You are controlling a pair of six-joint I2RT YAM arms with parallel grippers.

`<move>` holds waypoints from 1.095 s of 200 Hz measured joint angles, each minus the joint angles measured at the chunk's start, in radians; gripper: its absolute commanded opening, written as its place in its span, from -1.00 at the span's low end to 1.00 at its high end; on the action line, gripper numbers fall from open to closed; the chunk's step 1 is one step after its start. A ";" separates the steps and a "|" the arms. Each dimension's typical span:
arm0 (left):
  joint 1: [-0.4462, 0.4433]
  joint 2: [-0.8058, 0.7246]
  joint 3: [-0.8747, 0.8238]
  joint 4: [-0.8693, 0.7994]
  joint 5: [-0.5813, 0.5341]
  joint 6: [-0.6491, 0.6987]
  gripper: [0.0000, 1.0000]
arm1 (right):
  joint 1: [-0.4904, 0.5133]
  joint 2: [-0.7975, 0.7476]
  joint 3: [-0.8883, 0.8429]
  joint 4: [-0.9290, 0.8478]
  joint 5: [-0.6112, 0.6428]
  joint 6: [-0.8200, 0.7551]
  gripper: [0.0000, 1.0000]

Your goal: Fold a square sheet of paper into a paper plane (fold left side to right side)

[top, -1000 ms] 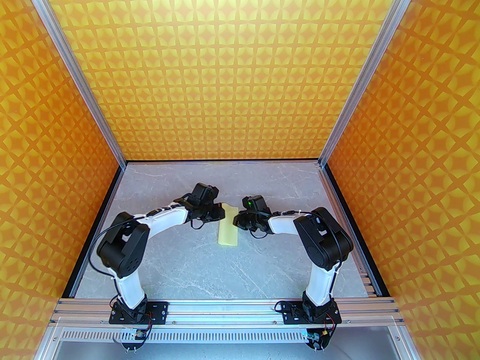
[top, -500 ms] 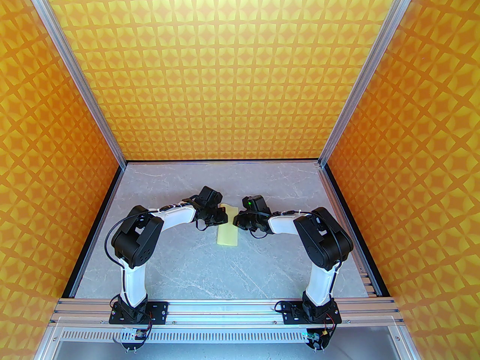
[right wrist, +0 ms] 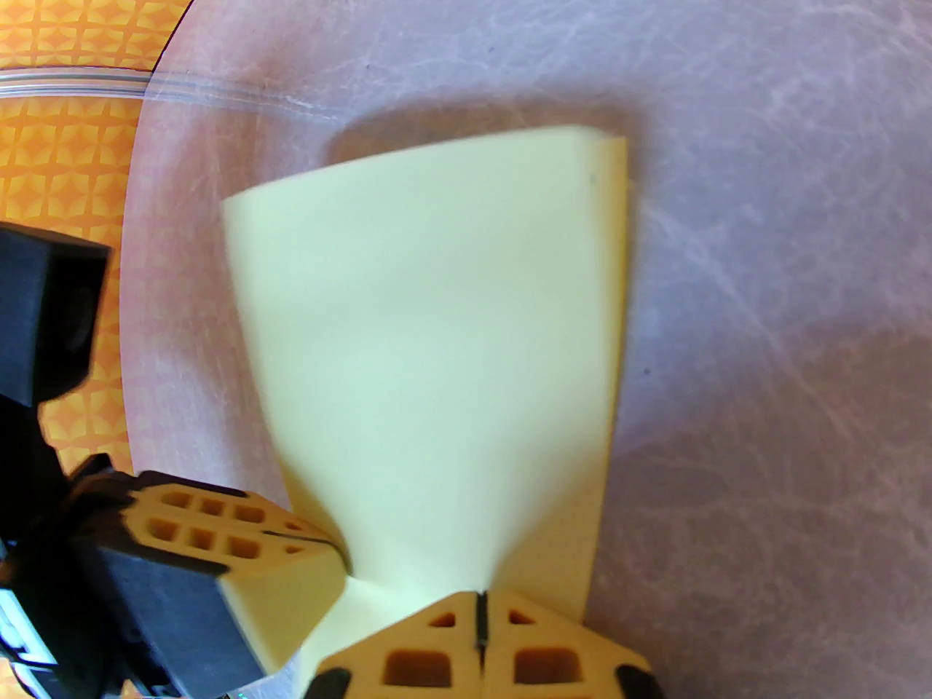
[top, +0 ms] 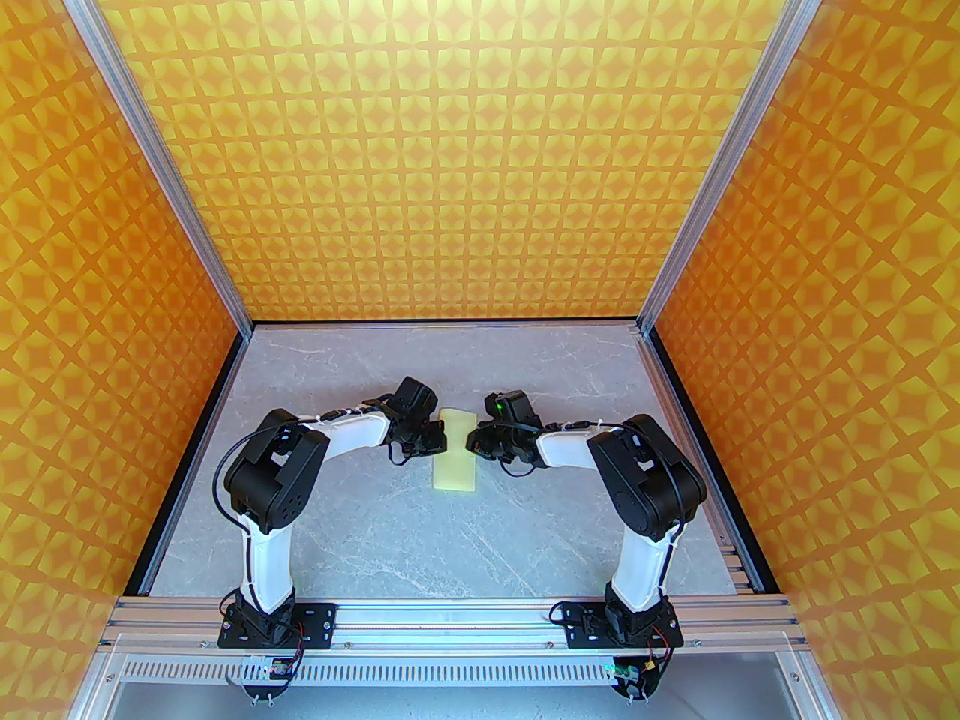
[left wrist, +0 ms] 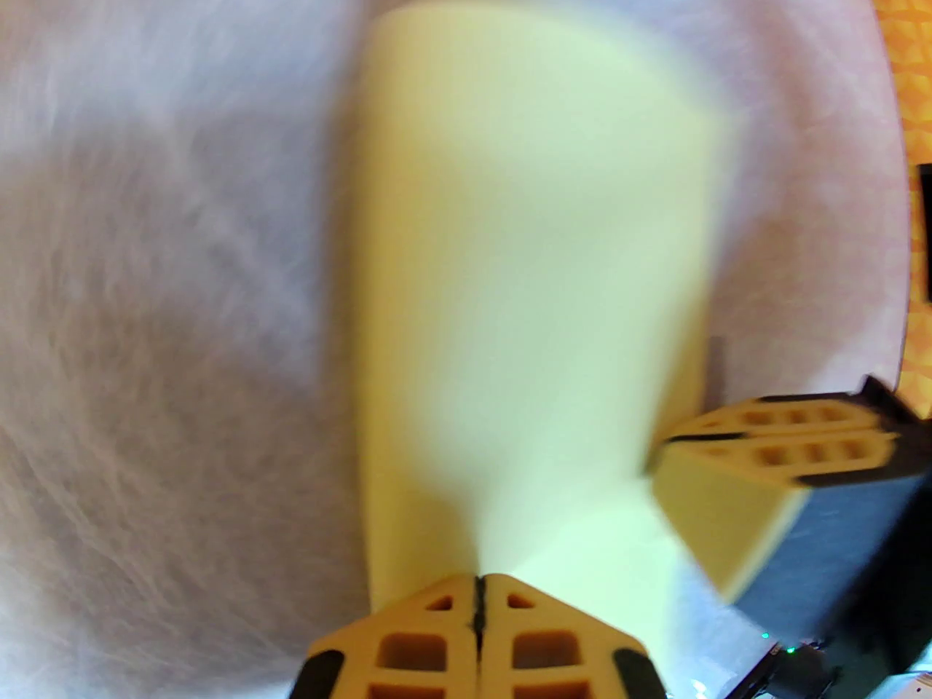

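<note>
Pinching the pale yellow square sheet of paper [top: 455, 466] from both sides, the left end effector [left wrist: 478, 598] is clamped shut on the middle of its 9 o'clock edge and the right end effector [right wrist: 480, 598] on the middle of its 3 o'clock edge. The doubled-over sheet runs 12-to-6 at the centre of the grey counter [top: 375, 522].

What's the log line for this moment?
left claw: shut on paper | right claw: shut on paper | paper: loosely doubled over, on table | fold: not yet creased
</note>
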 measured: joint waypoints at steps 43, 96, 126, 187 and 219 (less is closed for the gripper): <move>0.001 0.000 0.000 0.001 0.000 0.002 -1.00 | 0.000 0.000 0.004 -0.008 0.000 0.000 -1.00; 0.011 -0.002 0.026 -0.013 0.009 0.003 -1.00 | 0.000 0.000 0.004 -0.008 0.000 -0.003 -1.00; 0.027 0.001 0.089 -0.013 0.027 0.010 -1.00 | 0.000 0.000 0.004 -0.008 0.000 -0.003 -1.00; 0.048 0.092 0.150 -0.012 0.042 0.028 -1.00 | 0.000 0.000 0.004 -0.008 0.000 -0.003 -1.00; 0.067 0.105 0.132 0.008 0.070 0.032 -1.00 | 0.000 0.000 0.004 -0.007 0.000 -0.003 -1.00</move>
